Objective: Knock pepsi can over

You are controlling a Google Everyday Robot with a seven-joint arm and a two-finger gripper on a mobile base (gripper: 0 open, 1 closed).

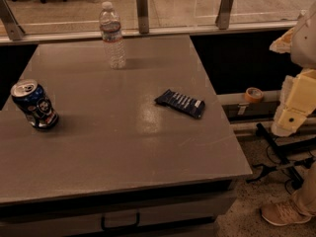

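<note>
Pepsi can [34,105]: stood upright, long axis vertical, near left edge of table [123,152]. Gripper [290,113]: hung off table's right side, well apart; can lay leftward across tabletop, beyond snack wrapper [180,103]. Grip state: could not tell.

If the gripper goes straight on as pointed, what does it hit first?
The cream gripper, right of the grey table, seems aimed downward: probably the black metal stand below, depth unclear.

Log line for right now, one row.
pepsi can: upright, left side of table | claw: off table's right side, far from can | knock: not done
</note>
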